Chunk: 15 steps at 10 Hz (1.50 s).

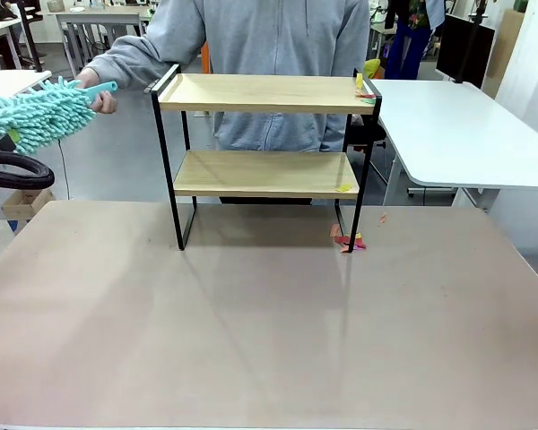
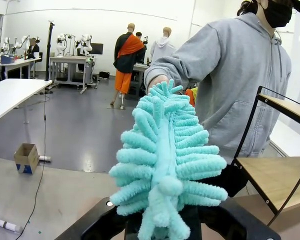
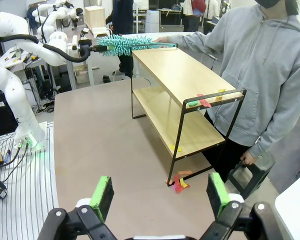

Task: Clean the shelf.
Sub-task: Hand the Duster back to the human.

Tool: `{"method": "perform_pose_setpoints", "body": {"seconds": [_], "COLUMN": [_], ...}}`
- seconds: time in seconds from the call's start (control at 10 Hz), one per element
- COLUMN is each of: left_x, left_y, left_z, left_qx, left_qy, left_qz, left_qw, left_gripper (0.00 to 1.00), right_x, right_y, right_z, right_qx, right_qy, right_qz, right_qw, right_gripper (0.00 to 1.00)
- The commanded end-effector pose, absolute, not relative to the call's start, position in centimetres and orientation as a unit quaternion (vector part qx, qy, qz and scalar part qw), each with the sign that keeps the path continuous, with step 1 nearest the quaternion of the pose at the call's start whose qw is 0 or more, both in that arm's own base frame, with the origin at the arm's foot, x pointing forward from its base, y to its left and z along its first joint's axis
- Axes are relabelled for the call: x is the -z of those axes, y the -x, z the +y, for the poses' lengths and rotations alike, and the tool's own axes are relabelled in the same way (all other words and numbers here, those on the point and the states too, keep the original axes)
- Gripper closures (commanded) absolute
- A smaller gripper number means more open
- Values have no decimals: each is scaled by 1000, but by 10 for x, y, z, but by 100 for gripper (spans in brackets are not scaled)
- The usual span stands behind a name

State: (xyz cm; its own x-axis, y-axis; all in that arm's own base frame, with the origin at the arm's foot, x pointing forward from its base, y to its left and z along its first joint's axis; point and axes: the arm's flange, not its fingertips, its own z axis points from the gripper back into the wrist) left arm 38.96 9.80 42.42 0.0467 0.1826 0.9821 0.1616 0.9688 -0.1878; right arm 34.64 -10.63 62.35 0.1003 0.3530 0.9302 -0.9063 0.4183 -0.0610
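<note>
One shelf (image 1: pixel 264 134) stands upright on the brownish table (image 1: pixel 269 331), toward its far edge, directly in front of one person in a grey hoodie (image 1: pixel 269 54). Two light wood boards, one above the other, in a thin black frame; a raised black rail at each end of the top board. One teal chenille duster (image 1: pixel 31 112) is held out to the left of the shelf, clear of it and roughly level with the top board. The person's hand (image 1: pixel 99 97) grips its handle end, while the left gripper (image 2: pixel 162 220) is clamped tight on the fluffy head end, its black body visible in the left wrist view under the tufts. The right gripper (image 3: pixel 160 195) hangs over the near side of the table, well apart from the shelf, jaws spread wide with nothing between them; two green pads (image 3: pixel 102 196) show. Small coloured paper scraps: a few on the right end of the top board (image 3: pixel 205 101), one yellow piece on the lower board's right front corner (image 1: pixel 343 188), and a little cluster of red, orange and yellow bits on the table at the shelf's right front leg (image 1: pixel 348 240). One small cardboard box (image 2: pixel 26 157) sits on the floor off to the left.
</note>
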Motion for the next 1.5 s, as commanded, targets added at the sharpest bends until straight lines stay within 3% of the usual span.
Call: {"method": "perform_pose_setpoints", "body": {"seconds": [0.0,0.4,0.5,0.6,0.7,0.8,0.9,1.4], "left_x": [-425,-425,-424,-432,-441,-453,-467,-555], "left_y": [-389,-389,-390,-384,-377,-370,-363,-303], "left_z": [100,100,97,98,100,104,109,165], "left_qx": [-5,-5,-7,-9,-13,-22,-35,-93], "left_qy": [120,120,125,128,140,155,173,279], "left_qz": [-694,-694,-690,-687,-683,-678,-678,-698], "left_qw": [710,710,713,715,717,718,714,654], "left_gripper": [83,83,25,25,0,23,0,0], "right_x": [-627,-627,-627,-627,-627,-627,-627,-627], "right_y": [-347,-347,-347,-347,-347,-347,-347,-347], "right_z": [-106,-106,-106,-106,-106,-106,-106,-106], "right_qx": [-458,-458,-458,-458,-458,-458,-458,-458], "right_qy": [-286,-286,-286,-286,-286,-286,-286,-286], "right_qz": [-494,-494,-494,-494,-494,-494,-494,-494], "right_qw": [682,682,682,682,682,682,682,682], "right_gripper": [0,0,0,0,0,0,0,0]}}
